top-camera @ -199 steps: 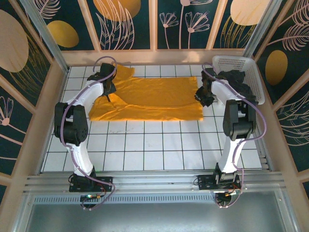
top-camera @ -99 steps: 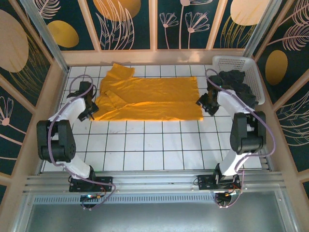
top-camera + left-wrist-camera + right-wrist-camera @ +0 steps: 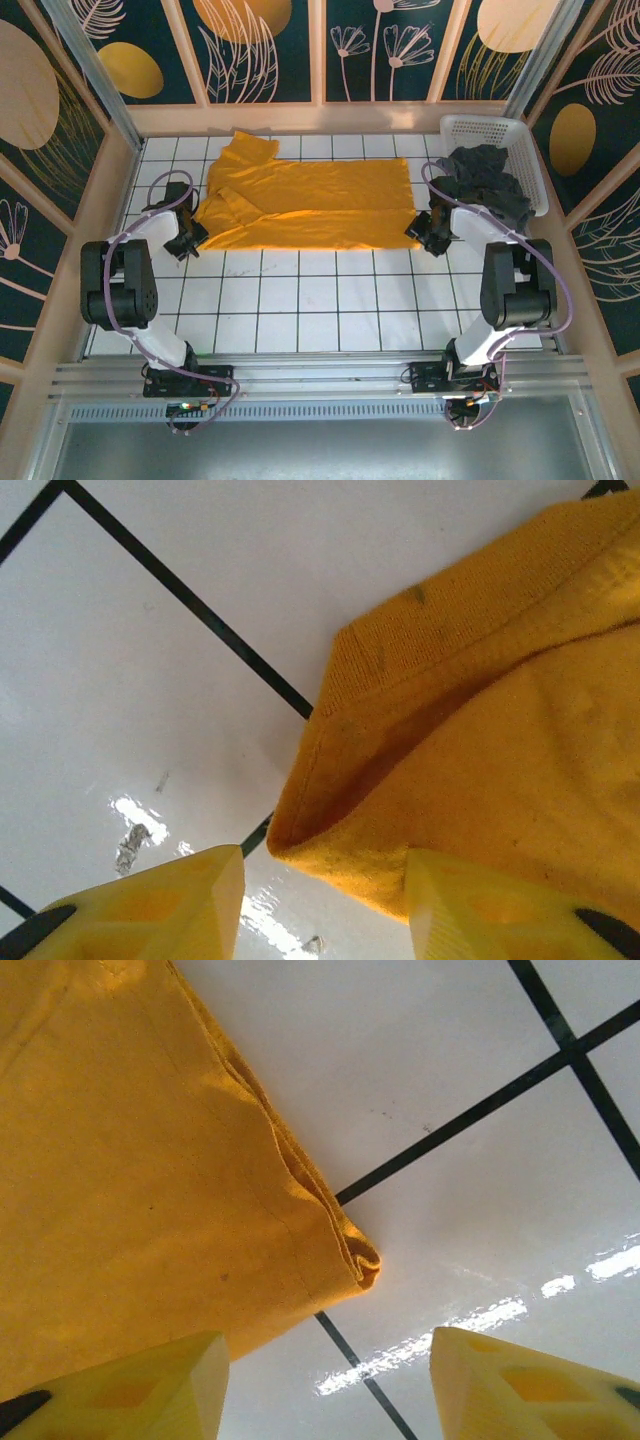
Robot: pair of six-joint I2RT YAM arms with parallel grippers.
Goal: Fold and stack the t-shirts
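Note:
The orange-yellow t-shirt lies flat across the back of the tiled table, one sleeve bunched at its back left. My left gripper sits low at the shirt's near left corner. In the left wrist view that gripper is open, and the cloth's folded corner reaches in between the yellow fingers. My right gripper is at the near right corner. It is open too, with the layered hem corner just ahead of the gap. The charcoal t-shirt is heaped in the basket.
The white lattice basket stands at the back right, close behind the right arm. White tiles with dark grout stretch from the shirt to the arm bases. Patterned walls enclose the table on three sides.
Both grippers have moved off the shirt's back part toward me and down to its near corners. The left arm swung out to the left. The shirt has hardly shifted.

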